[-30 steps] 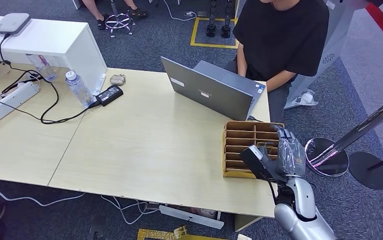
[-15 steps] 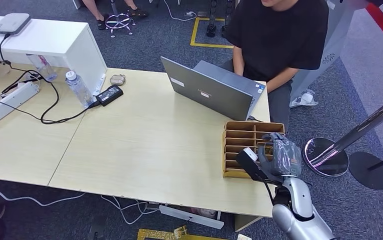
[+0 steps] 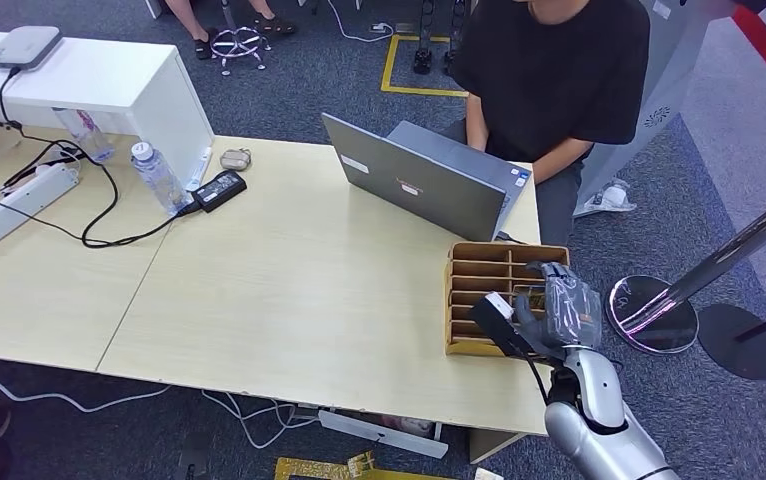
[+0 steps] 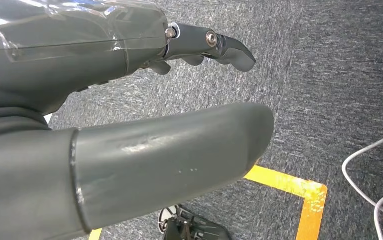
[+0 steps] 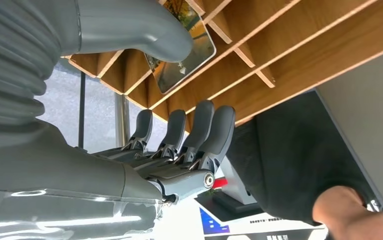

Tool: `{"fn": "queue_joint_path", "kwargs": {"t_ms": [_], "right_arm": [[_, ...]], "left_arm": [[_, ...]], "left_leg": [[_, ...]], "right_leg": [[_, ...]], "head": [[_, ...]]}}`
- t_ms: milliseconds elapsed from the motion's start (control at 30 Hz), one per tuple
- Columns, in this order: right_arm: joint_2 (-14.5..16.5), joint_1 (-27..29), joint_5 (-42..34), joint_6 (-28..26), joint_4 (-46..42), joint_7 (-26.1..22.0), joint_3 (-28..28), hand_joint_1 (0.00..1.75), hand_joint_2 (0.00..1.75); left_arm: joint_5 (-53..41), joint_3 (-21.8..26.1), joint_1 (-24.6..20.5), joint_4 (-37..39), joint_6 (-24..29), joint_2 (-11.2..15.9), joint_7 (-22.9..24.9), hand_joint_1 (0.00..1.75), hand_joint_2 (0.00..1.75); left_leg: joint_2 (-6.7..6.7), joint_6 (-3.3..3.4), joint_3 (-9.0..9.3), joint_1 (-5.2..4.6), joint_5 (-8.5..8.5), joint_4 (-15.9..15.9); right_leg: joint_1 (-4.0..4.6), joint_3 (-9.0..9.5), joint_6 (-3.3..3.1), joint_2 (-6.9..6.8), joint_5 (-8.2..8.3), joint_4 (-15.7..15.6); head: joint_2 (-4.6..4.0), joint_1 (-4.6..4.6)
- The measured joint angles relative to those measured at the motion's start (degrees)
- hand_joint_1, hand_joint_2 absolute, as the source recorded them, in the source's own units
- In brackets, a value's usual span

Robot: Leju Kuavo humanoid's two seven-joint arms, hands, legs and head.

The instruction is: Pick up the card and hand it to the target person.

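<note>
- Right hand (image 3: 559,312) reaches over the wooden slotted rack (image 3: 479,270) at the table's (image 3: 289,290) 4 o'clock corner; fingers (image 5: 199,130) curl against its slats, thumb on the card (image 5: 182,47); whether it grips, I cannot tell
- Left hand (image 4: 129,125) hangs over grey carpet, fingers apart, holding nothing
- Card: glossy, round-cornered, in a slot

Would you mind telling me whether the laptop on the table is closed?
No, the laptop stands open in the head view, its lid raised toward the camera and the person sitting behind it.
</note>
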Motion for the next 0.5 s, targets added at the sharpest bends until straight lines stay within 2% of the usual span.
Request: {"fn": "queue_joint_path", "kwargs": {"t_ms": [500], "right_arm": [[0.27,-0.18,0.29,0.41,2.48,1.57,0.12,0.91,1.75]], "left_arm": [[0.73,-0.11,0.0,0.0,0.0,-0.02,0.63,0.0,0.0]], "left_leg": [[0.0,0.0,-0.01,0.0,0.0,0.0]], "right_leg": [[0.0,0.0,0.0,0.0,0.0,0.0]], "head": [[0.0,-0.01]]}}
